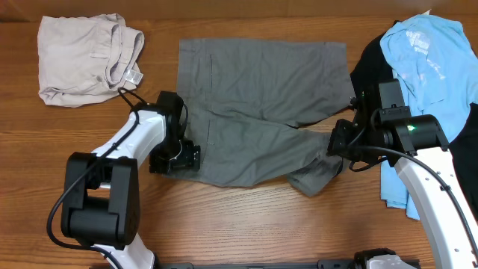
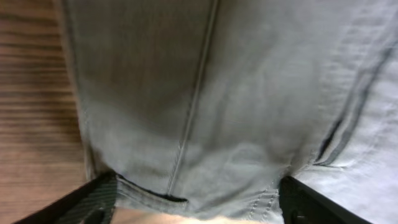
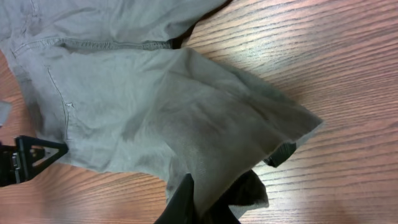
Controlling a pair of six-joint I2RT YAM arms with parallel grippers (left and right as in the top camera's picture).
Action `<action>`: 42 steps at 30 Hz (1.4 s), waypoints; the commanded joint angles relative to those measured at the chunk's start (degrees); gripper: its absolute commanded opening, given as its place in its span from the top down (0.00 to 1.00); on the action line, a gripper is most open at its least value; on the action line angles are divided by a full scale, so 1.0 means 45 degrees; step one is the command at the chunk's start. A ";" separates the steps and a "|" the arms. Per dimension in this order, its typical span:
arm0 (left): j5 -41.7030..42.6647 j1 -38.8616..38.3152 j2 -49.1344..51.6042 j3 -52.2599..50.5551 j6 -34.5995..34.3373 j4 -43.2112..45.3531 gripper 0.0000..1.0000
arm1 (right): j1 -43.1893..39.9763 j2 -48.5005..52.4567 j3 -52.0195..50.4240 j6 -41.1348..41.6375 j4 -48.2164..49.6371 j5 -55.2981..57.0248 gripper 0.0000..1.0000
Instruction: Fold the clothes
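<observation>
1. My left end effector [image 1: 175,158] is down at the near left edge of the grey shorts [image 1: 254,112], which lie partly on the table [image 1: 261,224]
2. Its jaws stand wide apart and grip nothing. From the left wrist, one of the fingers [image 2: 93,200] shows at each lower corner, and the hemmed edge of the shorts lies in the gap between them
3. Beyond those fingers the grey cloth fills the view, with a seam running away from me and a pocket slit off to the right. Bare wood shows to the left
4. My right end effector [image 1: 340,146] is at the opposite side of the shorts, at the near right leg
5. Its jaws are closed and pinch a fold of that leg. From the right wrist, the cloth rises in a peak to my dark fingertips [image 3: 186,202], and the rest of the leg spreads away from them over the wood
6. Beige shorts [image 1: 82,60] lie crumpled beyond my left end effector, towards the far left corner, well apart from the grey pair
7. A light-blue T-shirt [image 1: 433,56] lies over a black garment [image 1: 370,71] just beyond and outside my right end effector
</observation>
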 commanded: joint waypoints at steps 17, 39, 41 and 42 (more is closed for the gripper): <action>-0.0515 0.0000 -0.0233 0.1579 -0.0121 0.0777 0.96 | 0.0044 0.0005 0.0131 -0.0602 0.0607 -0.0155 0.40; -0.0792 0.0937 -0.0233 0.5707 0.0117 0.0563 0.96 | 0.0053 -0.0005 -0.3279 0.0068 0.1433 -0.0432 0.30; -0.0797 0.1005 -0.0233 0.5775 0.0117 0.0573 0.96 | 0.0058 0.0000 -0.3959 0.0073 0.2336 -0.0437 0.33; -0.0797 0.1020 -0.0233 0.5799 0.0117 0.0578 0.96 | 0.0053 0.0005 -0.4172 0.0073 0.2560 -0.0437 0.34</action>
